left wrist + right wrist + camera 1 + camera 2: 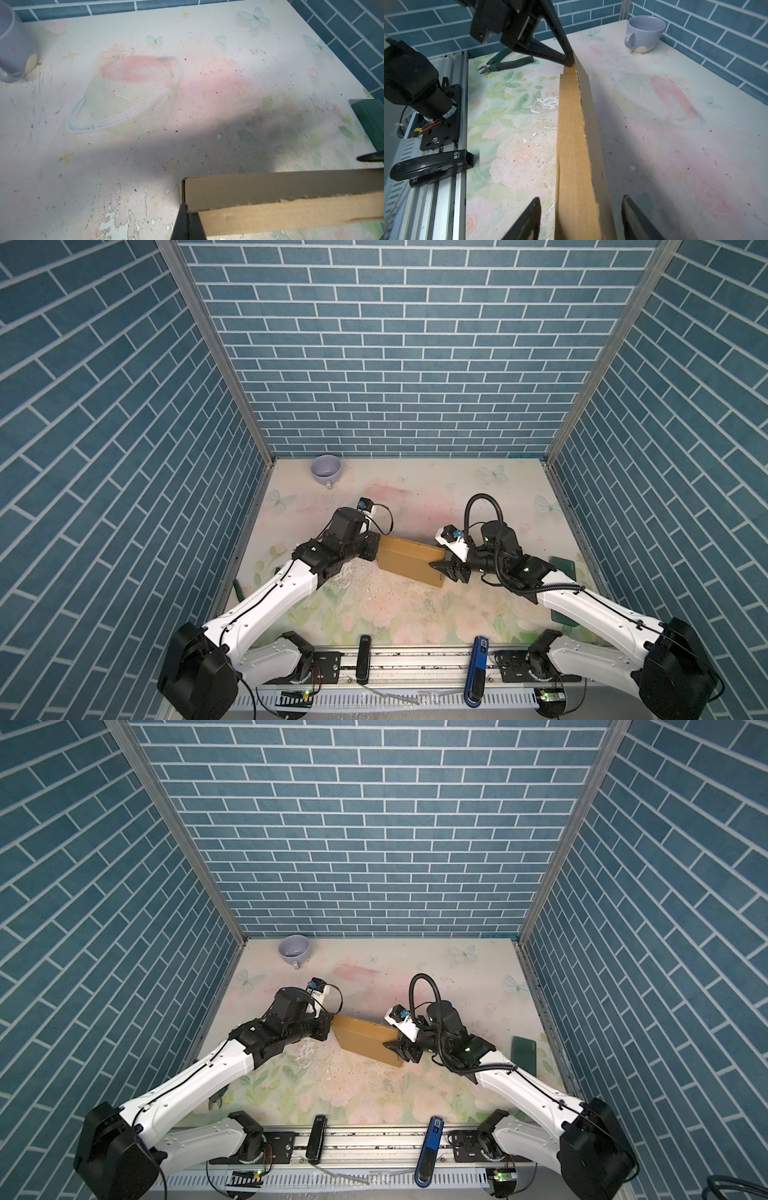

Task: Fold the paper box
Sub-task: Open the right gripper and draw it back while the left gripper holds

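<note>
**First:** Blue brick walls all round and a flowery desk (415, 497). What's the left pincer (568, 60) doing?

**Second:** It's clamped tight on the left end corner of the paper box (409, 562). I'd guess that's to anchor the box while the other end gets worked.

**First:** And the right pincer (581, 198)?

**Second:** Its jaws are apart, straddling the right end. The card runs between them and touches neither, as far as I can see. It looks placed to take or press a flap.

**First:** Where does the box sit?

**Second:** Mid-desk between the two arms, tilted up on edge. I can't tell whether its lower edge rests on the desk.

**First:** And the rest?

**Second:** All well away from the work. The mug (326, 470) is in the far left corner and the cutters (506, 63) are near the left edge. A green slab (524, 1054) lies at the right. The black stapler (363, 659) and blue stapler (478, 668) are on the near rail.
</note>
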Tool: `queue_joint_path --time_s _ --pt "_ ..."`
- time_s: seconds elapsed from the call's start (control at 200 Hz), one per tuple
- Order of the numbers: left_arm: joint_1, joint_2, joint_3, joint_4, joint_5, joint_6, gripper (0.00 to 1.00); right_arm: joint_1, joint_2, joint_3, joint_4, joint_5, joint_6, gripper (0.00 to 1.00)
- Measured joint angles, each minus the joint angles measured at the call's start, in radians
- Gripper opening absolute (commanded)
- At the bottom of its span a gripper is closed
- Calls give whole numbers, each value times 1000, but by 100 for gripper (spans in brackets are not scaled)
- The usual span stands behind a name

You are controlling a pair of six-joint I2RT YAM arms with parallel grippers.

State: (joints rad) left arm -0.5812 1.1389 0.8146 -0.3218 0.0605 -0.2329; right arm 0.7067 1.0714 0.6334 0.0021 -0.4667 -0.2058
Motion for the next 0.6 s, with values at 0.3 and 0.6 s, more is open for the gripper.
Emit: queue_joint_path --time_s 0.3,0.6 --pt "-2 11 12 -8 -13 0 0 0 -140 5 -80 6 3 60" --pt "-10 21 24 -17 -16 -1 0 0 -235 11 -110 89 28 57"
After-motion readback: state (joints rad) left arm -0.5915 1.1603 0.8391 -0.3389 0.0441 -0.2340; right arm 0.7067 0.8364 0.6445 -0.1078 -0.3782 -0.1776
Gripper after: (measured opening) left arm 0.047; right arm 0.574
